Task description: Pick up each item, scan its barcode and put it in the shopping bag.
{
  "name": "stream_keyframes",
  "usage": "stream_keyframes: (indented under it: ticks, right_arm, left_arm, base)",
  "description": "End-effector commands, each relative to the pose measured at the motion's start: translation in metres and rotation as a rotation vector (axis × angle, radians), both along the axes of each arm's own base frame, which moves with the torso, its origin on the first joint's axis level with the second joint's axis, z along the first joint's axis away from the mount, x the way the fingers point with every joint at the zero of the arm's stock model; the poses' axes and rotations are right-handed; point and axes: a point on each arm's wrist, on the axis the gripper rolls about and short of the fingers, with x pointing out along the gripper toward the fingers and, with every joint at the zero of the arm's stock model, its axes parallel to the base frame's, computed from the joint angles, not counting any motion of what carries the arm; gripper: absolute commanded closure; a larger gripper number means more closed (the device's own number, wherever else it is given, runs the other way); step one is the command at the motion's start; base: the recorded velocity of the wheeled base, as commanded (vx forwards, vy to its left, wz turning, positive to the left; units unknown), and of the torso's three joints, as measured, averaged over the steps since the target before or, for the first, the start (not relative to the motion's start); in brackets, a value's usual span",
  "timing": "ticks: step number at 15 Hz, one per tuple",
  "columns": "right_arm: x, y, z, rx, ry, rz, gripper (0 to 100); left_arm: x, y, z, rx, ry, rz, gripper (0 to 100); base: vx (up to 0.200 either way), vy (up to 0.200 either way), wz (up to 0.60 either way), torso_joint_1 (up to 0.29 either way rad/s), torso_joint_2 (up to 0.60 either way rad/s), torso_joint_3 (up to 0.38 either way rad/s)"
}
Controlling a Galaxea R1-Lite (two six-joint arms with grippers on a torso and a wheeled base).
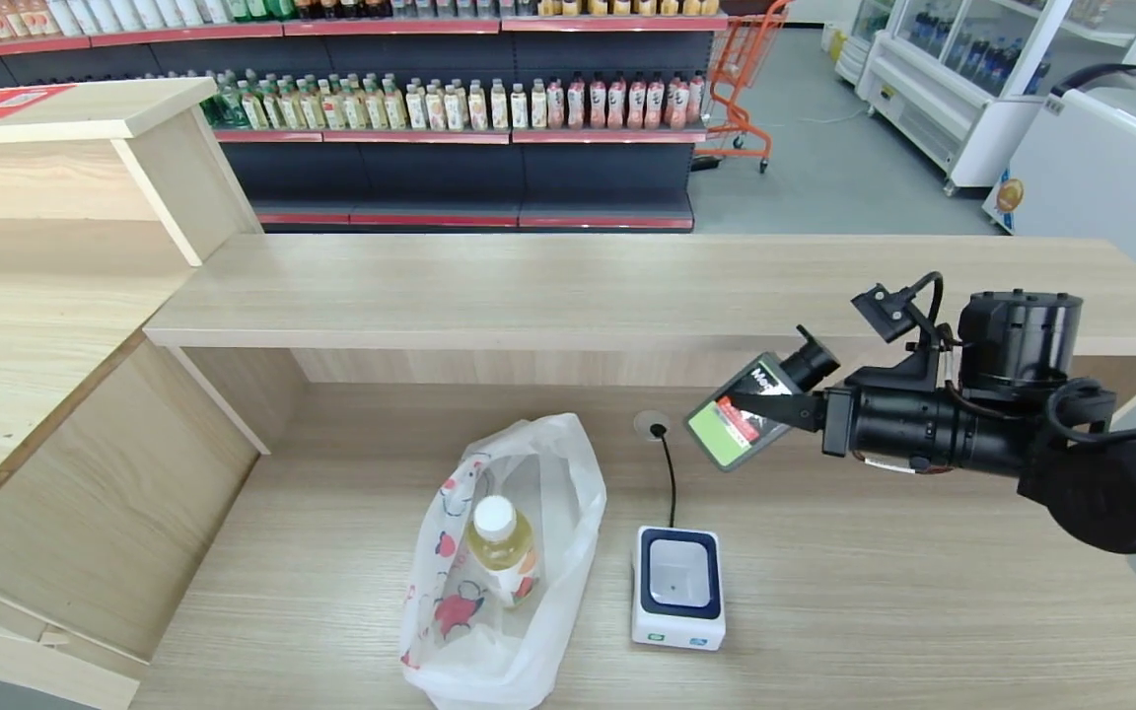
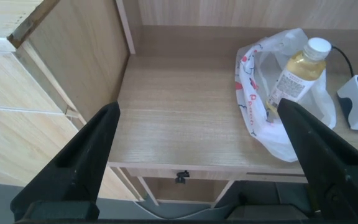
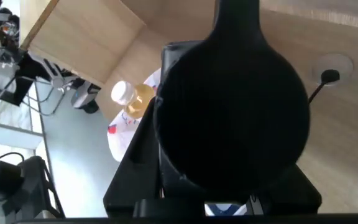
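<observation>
**Above the desk, one item bagged and a second in hand**

Above the desk (image 1: 923, 592), behind the barcode scanner (image 1: 678, 587) and to its right, the right gripper (image 1: 775, 390) was closed on a pump bottle with a green, red and black face. The pump bottle was in the air and tilted, well apart from the scanner window. The white shopping bag (image 1: 568, 473) lay just beside the scanner on its left, and a bottle (image 1: 501, 542) with a white cap and yellow drink was already inside it.

So, in my judgement, one item was finished. The pump bottle was picked up and most likely scanned, but its placing in the bag was not yet done.

The left gripper (image 2: 197, 115) was wide open and held nothing, over the near left part of the desk.
</observation>
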Motion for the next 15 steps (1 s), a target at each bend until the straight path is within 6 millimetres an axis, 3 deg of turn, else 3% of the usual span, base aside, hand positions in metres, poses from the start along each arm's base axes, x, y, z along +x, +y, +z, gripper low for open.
stream_keyframes:
  ticks: [1, 6, 9, 13, 15]
  right_arm:
    - [-0.012, -0.005, 0.013, 0.005, -0.043, -0.006, 100]
    - [-0.004, -0.003, -0.008, -0.074, -0.070, 0.014, 100]
    - [0.009, 0.001, -0.027, -0.218, -0.249, 0.043, 100]
    - [0.025, 0.015, -0.048, -0.273, -0.346, 0.096, 100]
    - [0.037, 0.035, -0.069, -0.257, -0.410, 0.129, 100]
  left_arm:
    - [0.000, 0.000, 0.000, 0.000, 0.001, 0.000, 0]
    - [0.000, 0.000, 0.000, 0.000, 0.000, 0.000, 0]
    - [0.000, 0.000, 0.000, 0.000, 0.000, 0.000, 0]
    - [0.000, 0.000, 0.000, 0.000, 0.000, 0.000, 0]
    - [0.000, 0.000, 0.000, 0.000, 0.001, 0.000, 0]
  base:
    - [0.000, 0.200, 0.00, 0.027, 0.01, -0.007]
    - [0.000, 0.040, 0.00, 0.000, 0.00, 0.000]
    - [0.000, 0.000, 0.00, 0.000, 0.00, 0.000]
    - [0.000, 0.000, 0.00, 0.000, 0.00, 0.000]
    - [0.000, 0.000, 0.00, 0.000, 0.00, 0.000]
